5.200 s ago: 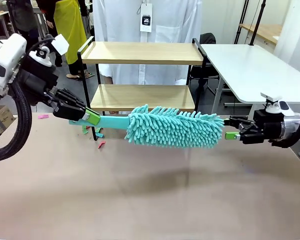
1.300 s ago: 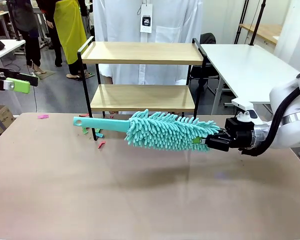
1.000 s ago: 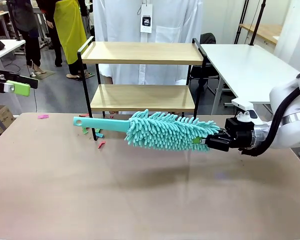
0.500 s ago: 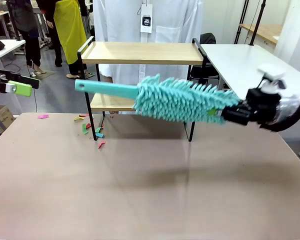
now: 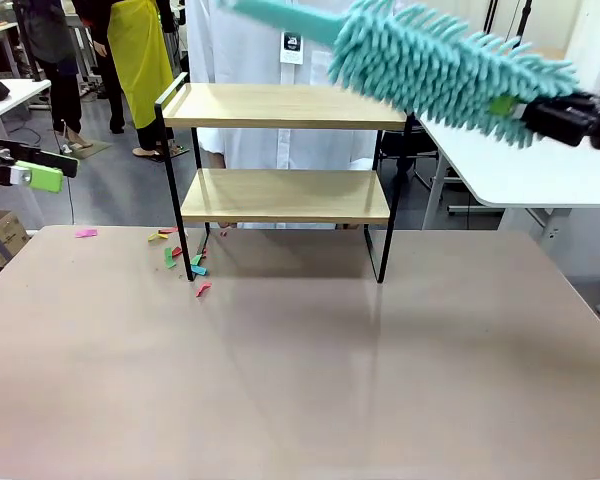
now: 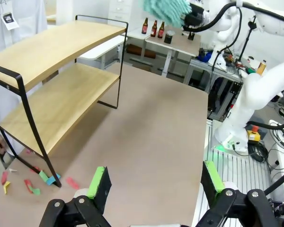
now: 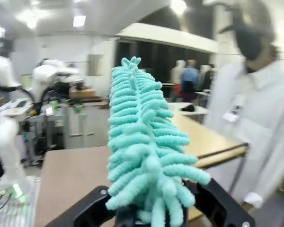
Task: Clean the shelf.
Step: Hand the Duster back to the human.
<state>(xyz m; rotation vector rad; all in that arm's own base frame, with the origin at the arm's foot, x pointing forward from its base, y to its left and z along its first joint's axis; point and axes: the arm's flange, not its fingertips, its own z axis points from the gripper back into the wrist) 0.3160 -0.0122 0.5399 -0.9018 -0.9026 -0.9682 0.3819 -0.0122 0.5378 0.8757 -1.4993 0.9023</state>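
Holding the teal duster (image 5: 440,62) above the shelf (image 5: 280,105), right gripper (image 5: 555,112) clamped, left gripper (image 5: 25,172) wide, wiping done.

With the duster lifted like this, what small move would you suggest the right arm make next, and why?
Probably carry the duster on to the right, away from the cleared shelf. The right pincer is shut on the fluffy end and holds the duster in the air above the shelf's right side, touching neither board. The left pincer hangs open, well off to the side.

no readable text, tag (image 5: 292,42) on white coat too small to read
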